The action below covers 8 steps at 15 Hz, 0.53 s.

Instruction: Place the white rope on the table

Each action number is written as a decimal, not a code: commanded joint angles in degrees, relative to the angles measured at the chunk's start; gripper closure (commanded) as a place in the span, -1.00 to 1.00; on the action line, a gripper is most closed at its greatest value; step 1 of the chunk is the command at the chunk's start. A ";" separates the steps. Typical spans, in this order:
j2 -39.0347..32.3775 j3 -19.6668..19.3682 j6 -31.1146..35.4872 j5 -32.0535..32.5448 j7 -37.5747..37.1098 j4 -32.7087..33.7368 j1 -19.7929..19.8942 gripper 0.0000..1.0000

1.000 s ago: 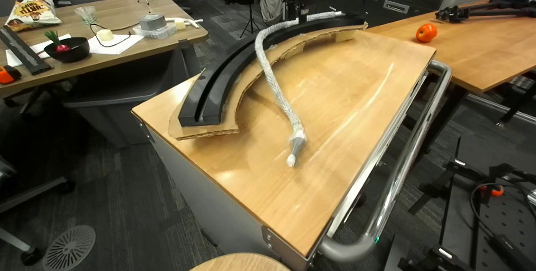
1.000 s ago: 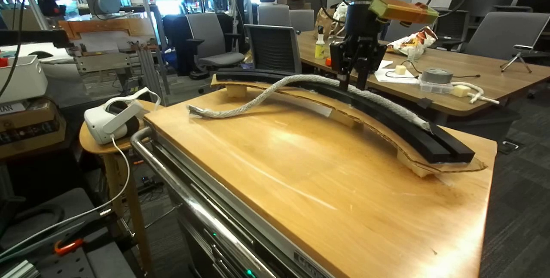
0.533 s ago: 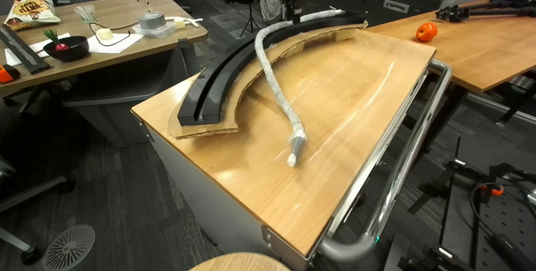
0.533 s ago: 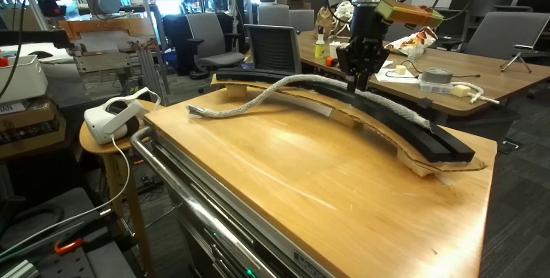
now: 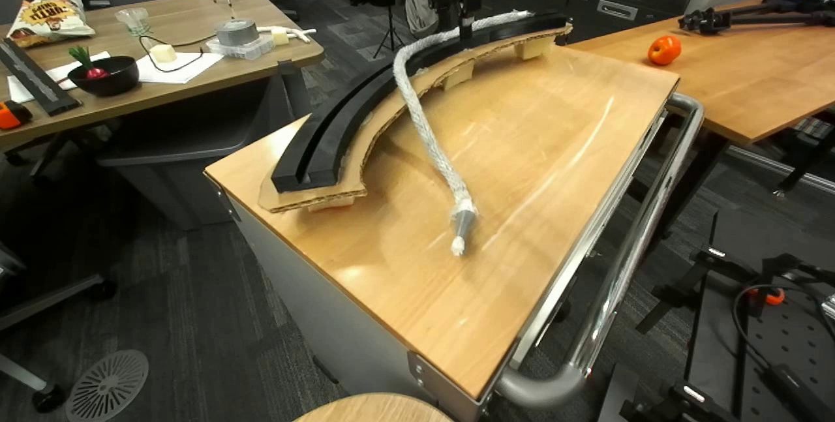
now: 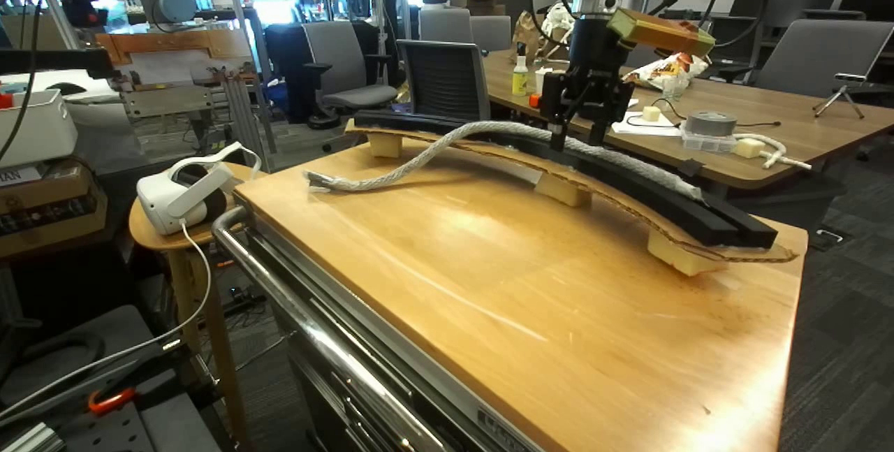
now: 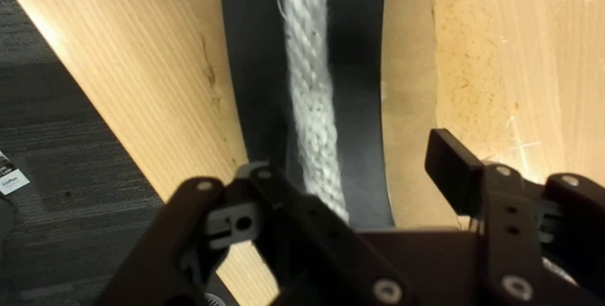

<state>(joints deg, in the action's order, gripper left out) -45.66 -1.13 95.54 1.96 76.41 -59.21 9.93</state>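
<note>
The pale grey-white rope (image 5: 424,122) lies along the dark curved track on its far stretch, then bends off it. Its grey-taped end (image 5: 464,221) rests on the light-brown wooden table (image 5: 522,167). In an exterior view the rope (image 6: 433,153) ends near the track's near end. My gripper (image 6: 578,143) points down at the track's middle with its fingers spread on either side of the rope. In the wrist view the gripper's fingers (image 7: 352,173) are wide apart. The rope (image 7: 309,60) runs along the track's middle and passes behind the left finger.
The dark track (image 6: 684,207) sits on cardboard with pale foam blocks (image 6: 688,256) beneath. A metal rail (image 5: 626,278) runs along the table's edge. A cluttered desk (image 5: 261,4) stands behind, and a stool with a white headset (image 6: 174,200) stands beside the table.
The gripper's fingers were half open half a second ago and are now wider apart. The track's end and cardboard have shifted slightly up, showing more foam. The rope's taped end has barely moved.
</note>
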 commanded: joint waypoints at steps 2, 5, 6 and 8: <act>-2.02 1.13 -1.55 -0.78 -1.19 4.52 0.99 -0.14; -2.46 1.11 -1.75 -0.65 -1.40 5.23 1.09 0.27; -2.71 1.09 -1.81 -0.65 -1.54 5.57 1.14 0.42; -3.08 1.09 -1.94 -0.65 -1.81 5.92 1.20 0.72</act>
<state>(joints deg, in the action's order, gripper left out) -46.51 -0.96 95.55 1.96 75.53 -57.06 10.35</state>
